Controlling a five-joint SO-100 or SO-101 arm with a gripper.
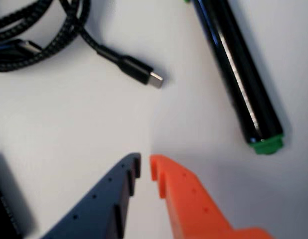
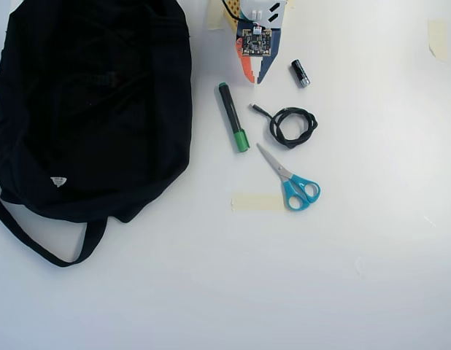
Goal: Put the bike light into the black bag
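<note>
The bike light shows in neither view. The black bag [image 2: 87, 109] lies at the left of the overhead view, with a white label and a long strap [image 2: 36, 248] trailing toward the bottom. My gripper [image 2: 255, 77] is at the top centre, to the right of the bag and between the marker and the small cylinder. In the wrist view the blue and orange jaws of the gripper [image 1: 145, 168] stand almost together over bare white table, with nothing between them.
A black marker with a green cap [image 2: 233, 117] [image 1: 238, 74] lies near the bag. Also here are a coiled black cable [image 2: 291, 125] [image 1: 39, 30], a small black cylinder with a silver end [image 2: 300, 73], blue-handled scissors [image 2: 291, 182] and a tape strip [image 2: 258, 203].
</note>
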